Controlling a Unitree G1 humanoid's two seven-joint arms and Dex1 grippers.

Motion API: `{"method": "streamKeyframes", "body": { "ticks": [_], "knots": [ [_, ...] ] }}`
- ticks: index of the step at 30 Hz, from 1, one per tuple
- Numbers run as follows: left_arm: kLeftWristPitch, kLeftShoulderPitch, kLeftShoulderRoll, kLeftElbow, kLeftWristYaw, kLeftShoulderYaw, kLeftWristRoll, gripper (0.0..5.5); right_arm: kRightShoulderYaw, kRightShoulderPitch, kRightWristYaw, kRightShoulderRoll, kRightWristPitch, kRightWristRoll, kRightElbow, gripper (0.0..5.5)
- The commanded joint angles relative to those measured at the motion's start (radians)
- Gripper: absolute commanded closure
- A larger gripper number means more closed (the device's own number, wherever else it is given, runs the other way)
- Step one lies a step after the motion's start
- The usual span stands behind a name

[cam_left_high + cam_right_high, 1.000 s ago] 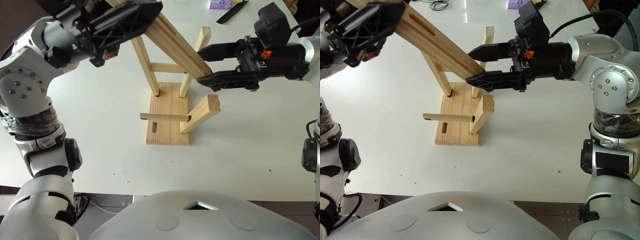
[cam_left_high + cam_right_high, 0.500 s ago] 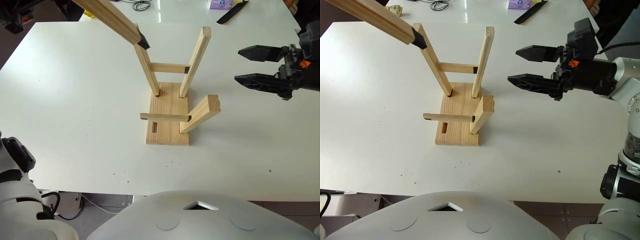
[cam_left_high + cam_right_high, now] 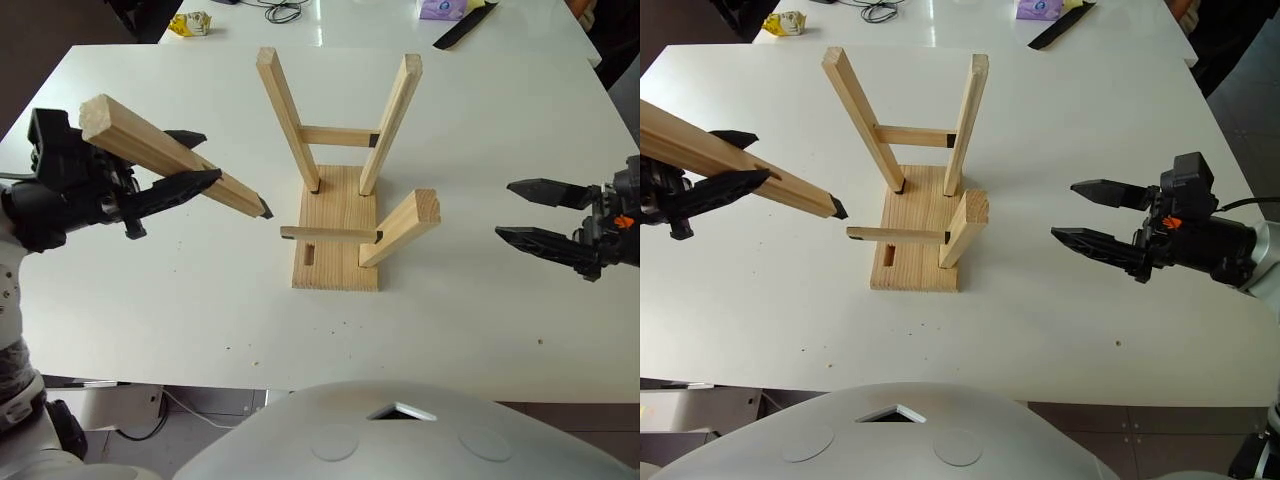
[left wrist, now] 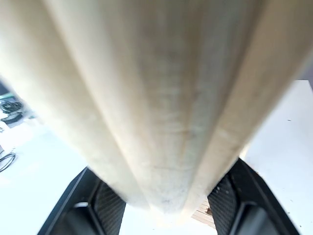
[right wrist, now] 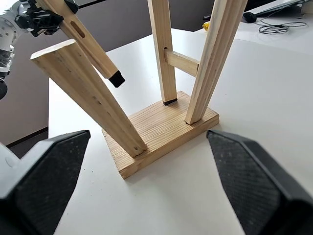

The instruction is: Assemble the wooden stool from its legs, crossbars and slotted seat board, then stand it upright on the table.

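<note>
**Three legs on the board, the fourth in the left gripper**

From the head camera we see the seat board (image 3: pixel 335 272) lying flat near the middle of the table (image 3: pixel 480 130). Two upright legs (image 3: pixel 288 120) stand on its far part, joined by a crossbar (image 3: pixel 335 136). A tilted leg (image 3: pixel 402 228) leans on its near right part and carries a second crossbar (image 3: pixel 328 235) pointing to the left. Over the left side of the table, the left gripper (image 3: pixel 200 157) is clenched on the loose leg (image 3: pixel 165 152), whose dark end points at the board. Near the right edge, the right gripper (image 3: pixel 504 208) is released and holds nothing.

In the left wrist camera the loose leg sits between the two black fingers (image 4: pixel 105 205).

In the right wrist camera the fingers are spread wide, and the board with its three legs is seen between them.
</note>
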Motion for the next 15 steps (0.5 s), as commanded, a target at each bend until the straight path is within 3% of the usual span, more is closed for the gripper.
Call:
{"method": "streamKeyframes", "body": {
  "ticks": [1, 7, 15],
  "knots": [
    [-0.271, 0.113, -0.104, 0.052, -0.102, -0.046, 0.105, 3.42, 0.005, 0.022, 0.035, -0.018, -0.018, 0.015, -0.006, 1.09],
    [-0.455, 0.17, -0.151, 0.031, -0.144, -0.108, 0.143, 3.42, 0.036, 0.014, 0.09, -0.062, -0.025, -0.003, 0.021, 1.09],
    [-0.492, 0.146, -0.175, -0.062, -0.055, -0.166, 0.116, 3.42, 0.083, 0.018, 0.127, -0.084, -0.052, -0.029, 0.057, 1.09]
  ]
}}
